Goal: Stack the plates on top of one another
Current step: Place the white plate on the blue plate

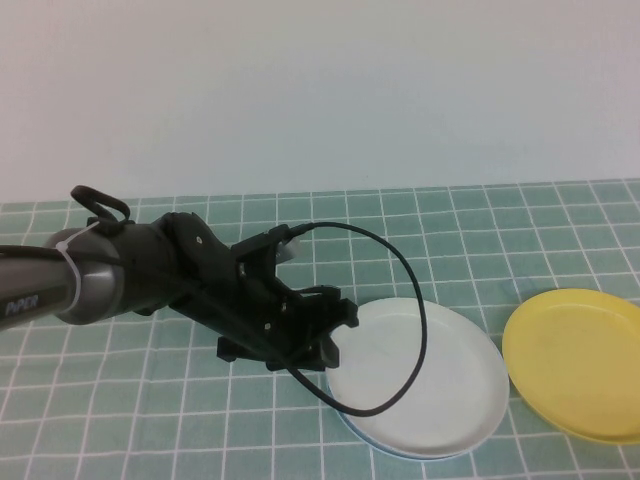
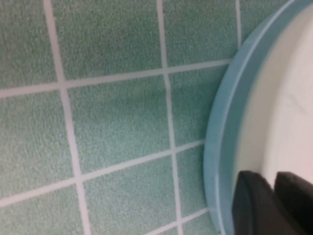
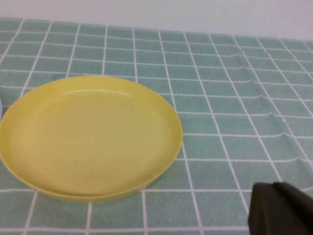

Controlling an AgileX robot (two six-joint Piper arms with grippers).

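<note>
The white plate (image 1: 430, 375) lies on top of the light blue plate (image 1: 400, 452), whose rim shows under it at the front. My left gripper (image 1: 338, 335) is at the stack's left edge. In the left wrist view its fingertips (image 2: 271, 183) stand slightly apart over the white plate (image 2: 293, 98), just inside the blue rim (image 2: 225, 122), so it is open and holds nothing. The yellow plate (image 1: 580, 360) sits alone on the table to the right. My right gripper (image 3: 269, 188) is shut and empty, hovering a short way from the yellow plate (image 3: 88, 134), and is outside the high view.
A green checked cloth (image 1: 150, 420) covers the table, with a white wall behind. The left arm's black cable (image 1: 410, 330) loops over the white plate.
</note>
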